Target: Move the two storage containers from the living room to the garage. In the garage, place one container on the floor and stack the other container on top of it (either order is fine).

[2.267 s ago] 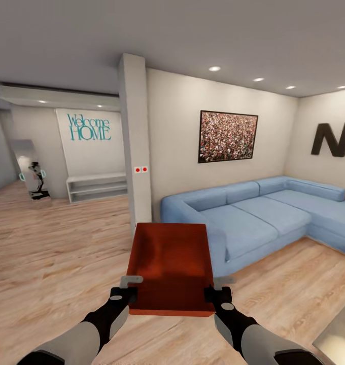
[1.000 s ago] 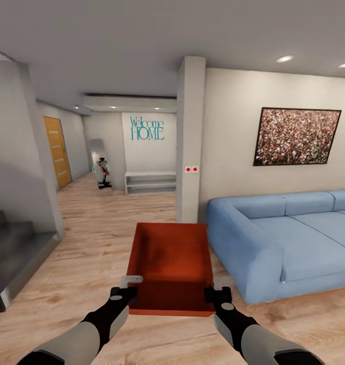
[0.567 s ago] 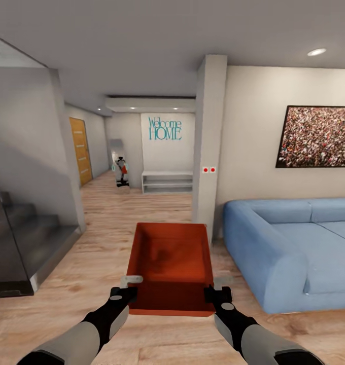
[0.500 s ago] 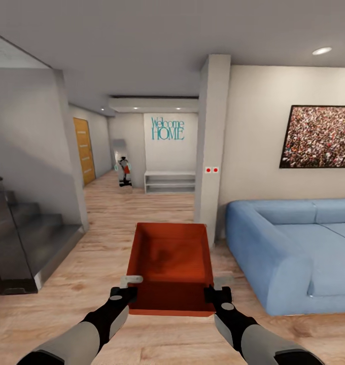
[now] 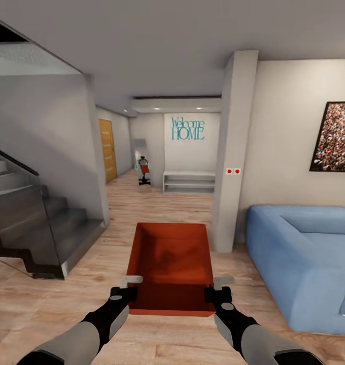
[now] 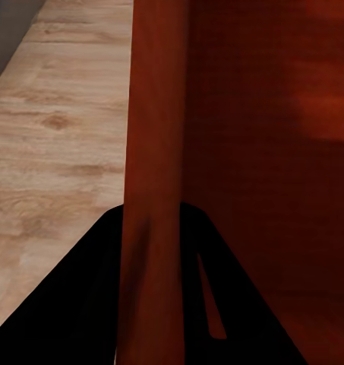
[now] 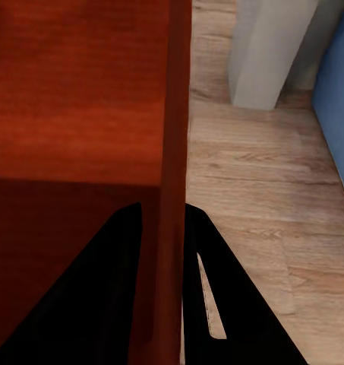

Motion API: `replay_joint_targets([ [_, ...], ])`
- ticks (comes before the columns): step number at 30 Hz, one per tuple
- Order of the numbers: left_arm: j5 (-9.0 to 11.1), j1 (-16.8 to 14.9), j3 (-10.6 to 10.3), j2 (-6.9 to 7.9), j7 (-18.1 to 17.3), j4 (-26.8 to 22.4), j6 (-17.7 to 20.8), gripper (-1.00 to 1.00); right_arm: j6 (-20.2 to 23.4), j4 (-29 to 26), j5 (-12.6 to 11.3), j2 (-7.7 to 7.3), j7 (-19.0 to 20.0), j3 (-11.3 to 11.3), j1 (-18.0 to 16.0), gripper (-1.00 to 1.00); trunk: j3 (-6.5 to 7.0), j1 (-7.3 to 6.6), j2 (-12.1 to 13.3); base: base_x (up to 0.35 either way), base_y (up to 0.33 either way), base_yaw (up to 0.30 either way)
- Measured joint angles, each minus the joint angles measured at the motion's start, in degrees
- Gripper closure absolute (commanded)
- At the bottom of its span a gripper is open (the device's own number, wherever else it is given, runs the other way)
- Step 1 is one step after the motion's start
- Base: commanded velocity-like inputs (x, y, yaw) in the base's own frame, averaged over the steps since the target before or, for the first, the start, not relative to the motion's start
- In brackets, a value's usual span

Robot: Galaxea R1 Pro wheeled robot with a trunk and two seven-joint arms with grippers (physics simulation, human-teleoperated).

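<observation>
Orange-red storage container (image 5: 171,266) is carried out in front, above the wood plank floor (image 5: 56,299). Left gripper (image 5: 126,290) clamps its left wall, right gripper (image 5: 218,290) clamps its right wall, fingers (image 6: 96,304) straddling each rim. Grey pillar (image 5: 233,152) and blue sofa (image 5: 304,253) sit to the right, stairs (image 5: 35,228) to the left.

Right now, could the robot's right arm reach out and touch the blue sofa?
Probably not. The right gripper is clamped on the wall of the orange container, and the blue sofa sits farther off to its right.
</observation>
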Motion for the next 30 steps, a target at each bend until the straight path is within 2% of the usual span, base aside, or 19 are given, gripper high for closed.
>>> replay_joint_targets([
  [24, 0.0, 0.0, 0.1, -0.01, 0.0, 0.1, 0.0, 1.00, 0.0, 0.0, 0.0, 0.00, 0.0, 0.1, 0.0, 1.00, 0.00, -0.02, 0.0, 0.306, 0.000, 0.012],
  [30, 0.0, 0.0, 0.1, 0.00, -0.1, 0.1, 0.0, 1.00, 0.1, -0.1, 0.1, 0.01, -0.1, 0.1, 0.0, 1.00, 0.00, -0.02, 0.0, 0.322, 0.000, 0.195],
])
